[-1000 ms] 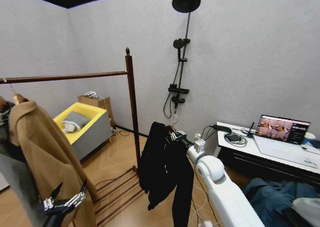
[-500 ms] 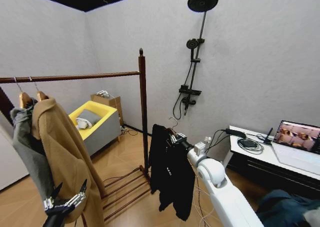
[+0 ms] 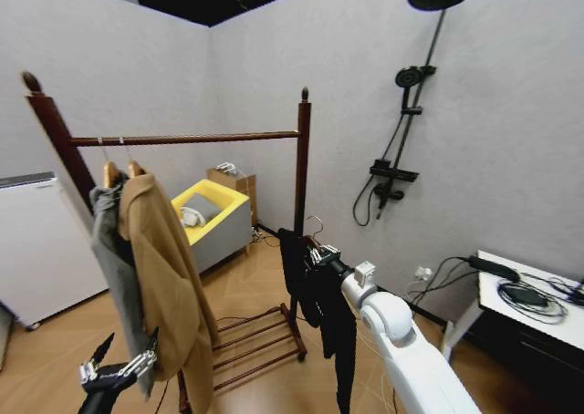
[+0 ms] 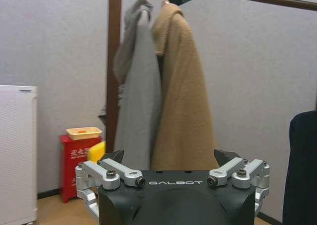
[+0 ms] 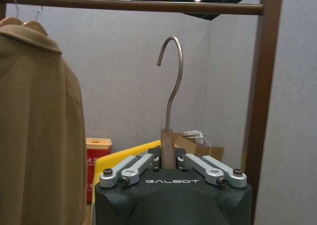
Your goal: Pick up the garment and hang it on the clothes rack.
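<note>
The garment [image 3: 321, 297], black and long-sleeved, hangs on a wooden hanger with a metal hook [image 5: 173, 81]. My right gripper [image 3: 325, 253] is shut on the hanger's neck [image 5: 167, 144], held out in front of me. It hangs just beside the right post [image 3: 303, 159] of the clothes rack, below the top bar [image 3: 182, 139]. In the right wrist view the hook sits under the bar [image 5: 133, 5], apart from it. My left gripper [image 3: 119, 370] stays low at the left, open and empty, its fingers [image 4: 106, 174] spread.
A tan coat [image 3: 166, 277] and a grey jacket [image 3: 111, 259] hang at the rack's left end. A yellow and grey tub [image 3: 217, 215] stands behind the rack, a white cabinet [image 3: 46, 245] at the left, a shower pole [image 3: 408, 113] on the wall, and a white table [image 3: 525, 309] at the right.
The whole head view has shifted right as the camera turned left. The rack's left post and the white cabinet have come into view. The right gripper keeps hold of the hanger.
</note>
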Tool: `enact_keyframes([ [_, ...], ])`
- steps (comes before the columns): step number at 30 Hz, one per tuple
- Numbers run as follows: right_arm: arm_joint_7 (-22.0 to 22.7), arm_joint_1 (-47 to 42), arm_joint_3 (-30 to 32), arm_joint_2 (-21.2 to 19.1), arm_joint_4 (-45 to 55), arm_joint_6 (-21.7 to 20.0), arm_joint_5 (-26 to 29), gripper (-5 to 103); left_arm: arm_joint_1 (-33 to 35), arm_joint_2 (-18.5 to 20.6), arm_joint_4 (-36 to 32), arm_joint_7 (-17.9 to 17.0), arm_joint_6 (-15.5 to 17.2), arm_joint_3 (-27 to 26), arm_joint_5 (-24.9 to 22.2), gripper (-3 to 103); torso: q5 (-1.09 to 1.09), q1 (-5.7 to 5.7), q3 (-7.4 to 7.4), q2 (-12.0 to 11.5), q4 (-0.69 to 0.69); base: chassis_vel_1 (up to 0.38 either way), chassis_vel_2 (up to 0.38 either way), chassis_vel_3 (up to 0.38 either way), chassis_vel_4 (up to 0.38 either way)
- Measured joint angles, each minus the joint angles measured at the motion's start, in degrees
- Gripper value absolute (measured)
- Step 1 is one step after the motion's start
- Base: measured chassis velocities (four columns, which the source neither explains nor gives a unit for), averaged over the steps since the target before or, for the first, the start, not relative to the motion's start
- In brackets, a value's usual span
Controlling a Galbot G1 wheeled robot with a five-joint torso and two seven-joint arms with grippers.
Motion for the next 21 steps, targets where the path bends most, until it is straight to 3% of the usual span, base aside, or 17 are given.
enact_keyframes([
  [6,0.02,-0.15,0.66,-0.27,0.05,0.00,0.30,9,0.00,0.00,0.00,0.00,0.00,0.00,0.00,100,0.02,0.00,0.00,0.00,-0.07,0.041,0.045,0.047,0.035],
  [21,-0.43,-0.83,0.89,-0.45,0.45,0.59,0.21,9,0.00,0.00,0.00,0.00,0.00,0.00,0.00,100,0.01,0.00,0.00,0.01,-0.07,0.000,0.000,0.000,0.000],
])
